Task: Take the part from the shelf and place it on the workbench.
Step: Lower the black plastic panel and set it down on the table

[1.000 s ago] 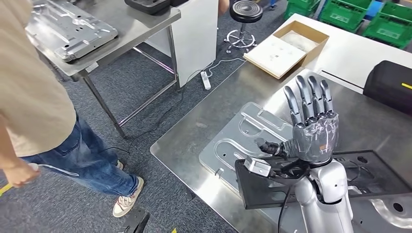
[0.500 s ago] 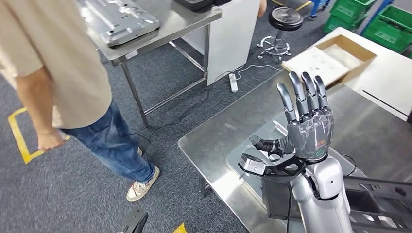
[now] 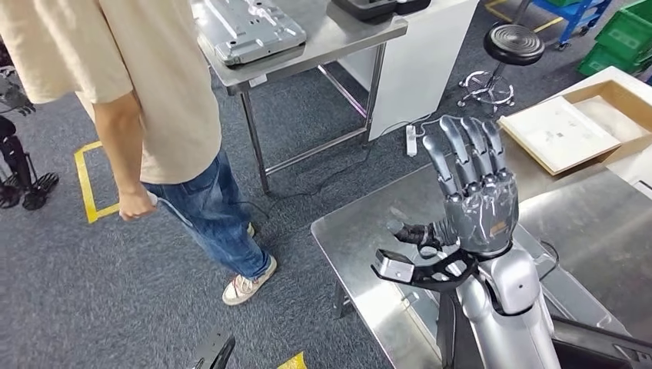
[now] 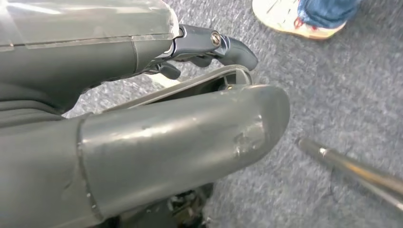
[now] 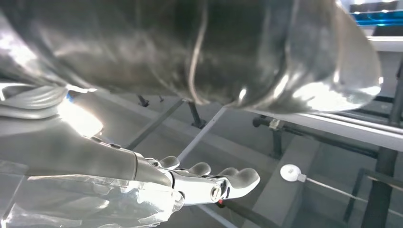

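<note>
the right arm (image 3: 503,307) is glossy silver, rounded in segments, with a black ring at the wrist joint. a black bracket (image 3: 419,270) juts out beside the wrist and carries a small silver camera block. the right hand (image 3: 469,204) has a grey palm shell under clear wrap, a small orange mark near its base, and dark grey fingers (image 3: 461,150) with paler tips. the left hand (image 4: 142,118) shows a thick scuffed grey thumb and a dark finger with a silver screw.

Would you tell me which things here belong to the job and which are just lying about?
Job: right robot hand, raised and empty; steel workbench; metal plate on the far table, likely such a part.
Lying about: stool; cardboard box; power strip; green crates; person standing by.
</note>
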Tool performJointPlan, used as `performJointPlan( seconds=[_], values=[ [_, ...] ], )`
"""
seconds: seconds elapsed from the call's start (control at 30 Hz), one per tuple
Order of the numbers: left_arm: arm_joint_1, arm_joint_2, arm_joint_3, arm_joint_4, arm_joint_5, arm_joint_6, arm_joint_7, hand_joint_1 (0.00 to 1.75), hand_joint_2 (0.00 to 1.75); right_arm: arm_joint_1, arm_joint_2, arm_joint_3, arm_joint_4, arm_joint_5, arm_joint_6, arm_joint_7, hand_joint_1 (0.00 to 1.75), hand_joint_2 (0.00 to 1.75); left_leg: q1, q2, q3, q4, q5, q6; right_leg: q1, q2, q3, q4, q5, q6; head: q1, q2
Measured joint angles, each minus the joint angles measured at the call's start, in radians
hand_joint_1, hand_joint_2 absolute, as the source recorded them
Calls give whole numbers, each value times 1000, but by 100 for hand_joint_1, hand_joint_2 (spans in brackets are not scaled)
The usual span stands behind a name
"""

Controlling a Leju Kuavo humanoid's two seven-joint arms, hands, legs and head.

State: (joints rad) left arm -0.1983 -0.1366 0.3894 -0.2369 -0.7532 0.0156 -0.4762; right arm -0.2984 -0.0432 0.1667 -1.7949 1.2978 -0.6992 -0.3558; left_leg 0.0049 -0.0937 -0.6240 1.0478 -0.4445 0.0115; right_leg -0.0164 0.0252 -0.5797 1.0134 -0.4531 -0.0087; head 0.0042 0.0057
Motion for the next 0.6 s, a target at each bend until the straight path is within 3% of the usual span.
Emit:
performJointPlan(
  seconds=[0.07, 0.13, 0.17, 0.2, 0.27, 0.33, 0.37, 0.43, 0.5, 0.57, 0.6],
  values=[
    [-3, 0, 0, 0, 0, 1, 0, 0, 0, -4, -2, 14, 0, 0, 0, 2, 0, 0, 1, 55, -45, 98, -57, -9, 1, -25, 5, -8, 2, -9, -3, 0],
    [-4, 0, -1, 0, 0, 1, 0, 0, 0, -5, -5, 24, 0, 0, 0, 2, 0, 0, 6, 77, -103, 217, -105, -17, 4, -53, 6, -7, -1, -12, -4, 0],
    [-2, 0, -2, 0, 0, 1, 0, 0, 0, -5, -5, 27, 0, 0, 0, 3, 0, 0, 9, 82, -116, 240, -106, -21, 4, -66, 6, -6, -3, -12, -4, 0],
    [-1, 0, -2, 0, 0, 0, 0, 0, 0, -5, -6, 30, 0, 0, 0, 3, 0, 0, 11, 87, -109, 226, -87, -23, 3, -79, 7, -5, -5, -11, -4, 0],
    [0, 0, -4, 0, 1, 1, 0, 0, 0, -8, -6, 36, 0, 0, 0, 3, 0, 0, 13, 119, -48, 106, -24, -24, 3, -102, 10, 0, -12, -4, -4, 0],
    [-3, 0, -4, 0, 2, 2, 1, 0, 0, -14, -8, 43, 0, 1, 0, 4, 0, 0, 6, 155, 4, 4, 8, -14, 9, -121, 12, 9, -21, 6, -3, 0],
    [-4, 1, -5, 0, 2, 2, 2, 0, 0, -17, -10, 48, 0, 3, 0, 6, 0, 0, 2, 162, 12, -15, 9, -7, 12, -130, 13, 11, -25, 11, -3, 0],
    [-2, 1, -6, 0, 5, 3, 3, 0, 0, -24, -12, 62, -1, 10, 0, 11, 0, 0, 0, 141, 11, -19, 10, 7, 13, -149, 17, 10, -29, 21, -2, 0],
    [1, 1, -6, 0, 8, 4, 3, 0, 0, -32, -15, 76, -2, 16, 0, 20, 0, 0, 3, 118, 14, -27, 15, 20, 7, -121, 13, 31, -49, 33, -1, 0],
    [-2, 0, -7, 0, 9, 4, 3, 0, 0, -36, -20, 88, -4, 18, 0, 29, 0, 0, 6, 97, 16, -32, 20, 30, 2, -61, -27, 122, -103, 40, -1, 0],
    [-4, -1, -7, 0, 10, 5, 3, 0, 0, -36, -24, 94, -5, 18, 0, 32, 0, 0, 6, 86, 15, -32, 20, 33, 2, -42, -59, 187, -132, 41, -1, 0]
  ],
)
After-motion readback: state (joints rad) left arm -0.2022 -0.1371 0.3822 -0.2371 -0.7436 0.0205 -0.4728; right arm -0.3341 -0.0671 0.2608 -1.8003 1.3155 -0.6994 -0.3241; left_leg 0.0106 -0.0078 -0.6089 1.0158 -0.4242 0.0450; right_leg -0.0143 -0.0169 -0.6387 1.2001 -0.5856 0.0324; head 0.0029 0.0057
